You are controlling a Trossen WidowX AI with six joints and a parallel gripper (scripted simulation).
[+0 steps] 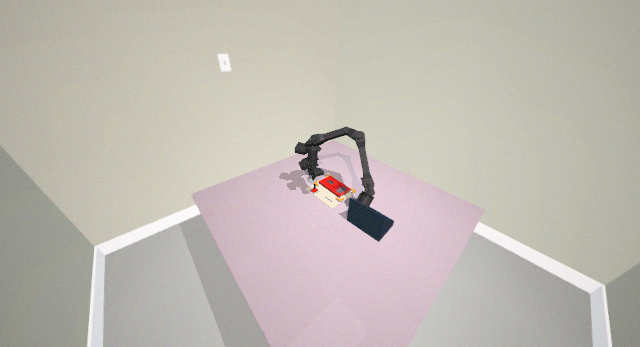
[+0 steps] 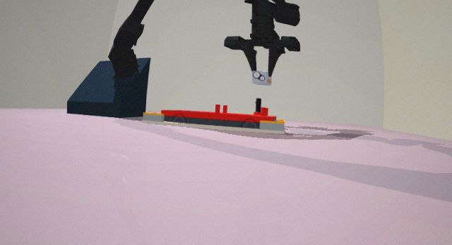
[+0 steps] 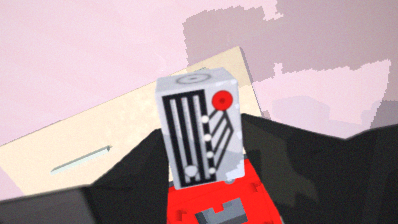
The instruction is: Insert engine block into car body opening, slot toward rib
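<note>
One engine block [image 1: 311, 180] [image 2: 261, 78] [image 3: 200, 132], held by opposite sides in the fingertips of the gripper [image 1: 314, 177] [image 2: 261, 73] [image 3: 201, 129], closed firmly on it. Hanging above the car body [image 1: 338, 186] [image 2: 198, 115] [image 3: 260, 200], toward the end with the black post [image 2: 258, 105], well apart from the red top. Looks slightly tilted in the exterior view. Probably light, stiff and hard, to judge by the small boxy form; unlikely to squash or bend. Smooth-looking sides, so perhaps prone to pivot or slip between narrow tips on any knock against the car body. Best taken just so, by two flat opposite sides near the top, leaving the lower part free to enter the car body. No need for a harder squeeze, nor for a new hold unless turned wrong. Can't tell from here which side bears the slot. Next, line up over the opening in the car body, check slot against rib, lower straight and gently, then open evenly and rise clear of the car body.
</note>
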